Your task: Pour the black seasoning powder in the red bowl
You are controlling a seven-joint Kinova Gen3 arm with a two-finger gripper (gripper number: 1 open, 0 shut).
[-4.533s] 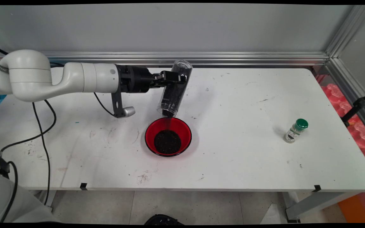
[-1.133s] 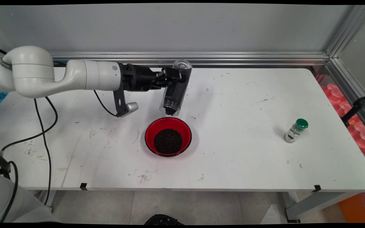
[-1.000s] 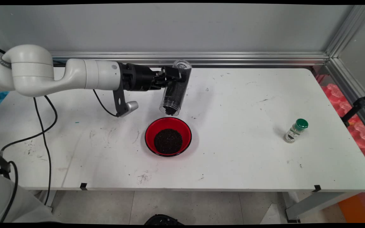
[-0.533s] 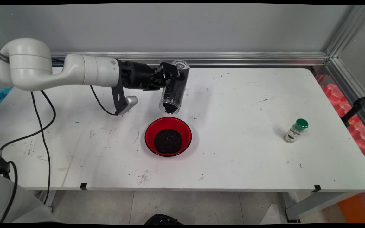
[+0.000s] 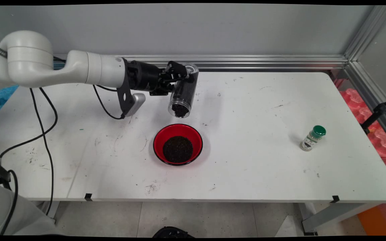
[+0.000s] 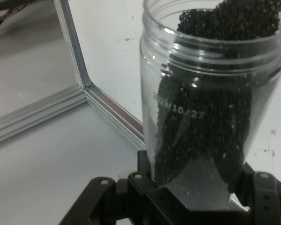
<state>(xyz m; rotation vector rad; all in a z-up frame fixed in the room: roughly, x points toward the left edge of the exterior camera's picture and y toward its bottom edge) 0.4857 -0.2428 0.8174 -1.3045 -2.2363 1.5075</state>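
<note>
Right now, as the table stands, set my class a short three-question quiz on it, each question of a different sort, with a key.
1. True or false: the gripper holds a clear jar of dark grains.
2. What colour is the bowl? A blue, B red, C white.
3. Fill in: the small bottle at the table's right has a ____ cap.

Key: 1 true; 2 B; 3 green.

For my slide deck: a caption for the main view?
Gripper holds a tilted clear jar of dark grains above a red bowl.

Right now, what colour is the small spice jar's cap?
Green: the small spice jar's cap, clearest in the main view.
</note>
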